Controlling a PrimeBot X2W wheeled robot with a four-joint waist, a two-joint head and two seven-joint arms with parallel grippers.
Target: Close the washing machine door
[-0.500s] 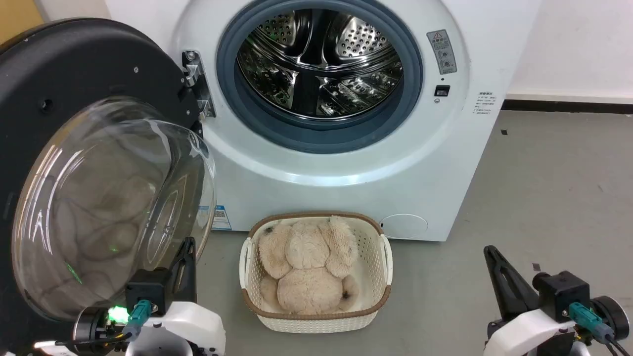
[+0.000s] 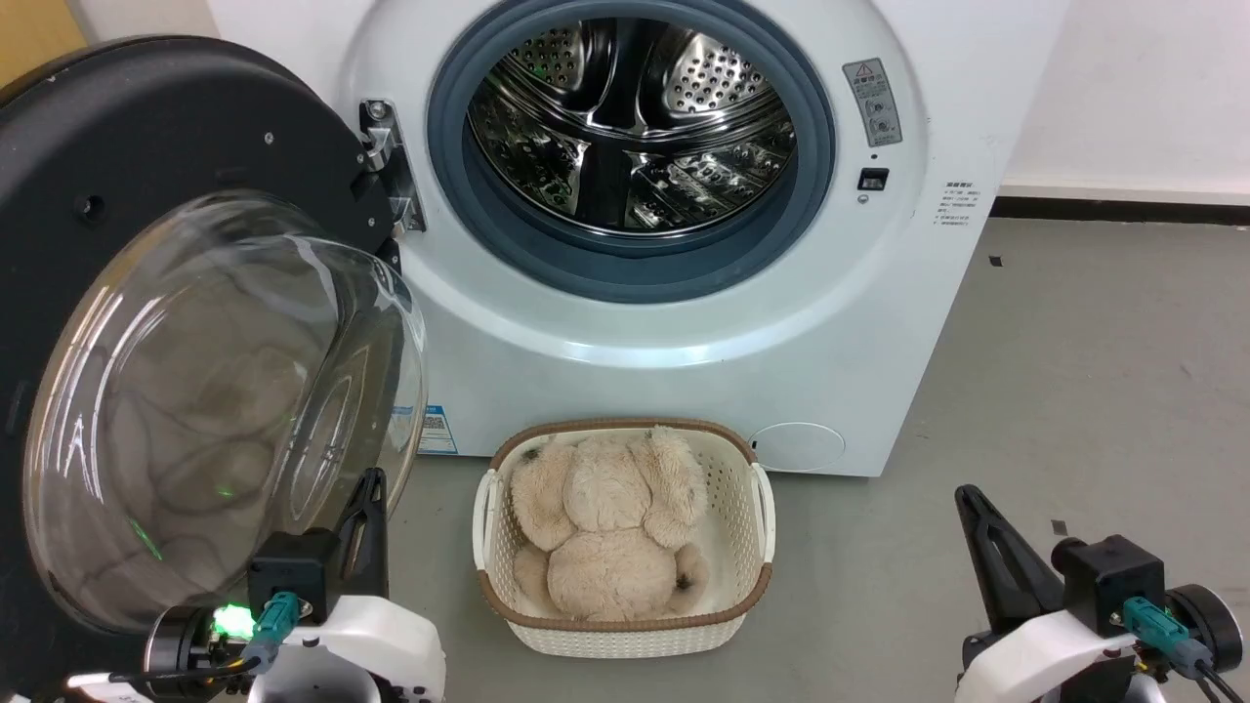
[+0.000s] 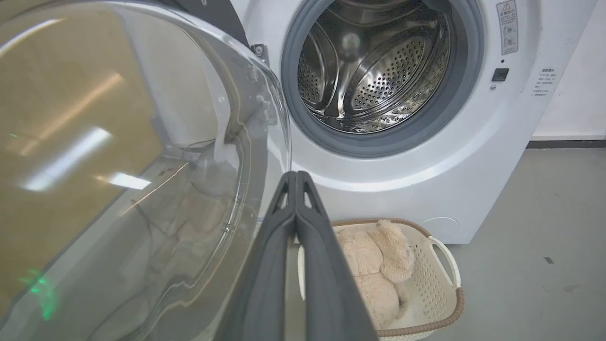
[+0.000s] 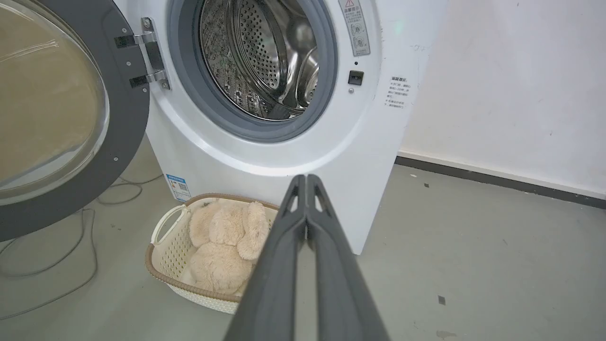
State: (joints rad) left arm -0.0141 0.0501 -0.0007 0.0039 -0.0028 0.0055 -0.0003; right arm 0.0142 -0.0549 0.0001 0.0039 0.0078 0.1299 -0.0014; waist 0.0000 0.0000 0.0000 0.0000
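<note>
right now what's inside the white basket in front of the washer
A beige plush toy lies in the basket, covering most of its floor. Anything beneath the toy is hidden.

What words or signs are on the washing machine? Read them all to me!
Grey sticker, upper right of the washing machine front: a red warning triangle; its writing is too small to read.
Small black print near the right edge: too blurred to read.
Blue sticker low on the front: too small to read.
</note>
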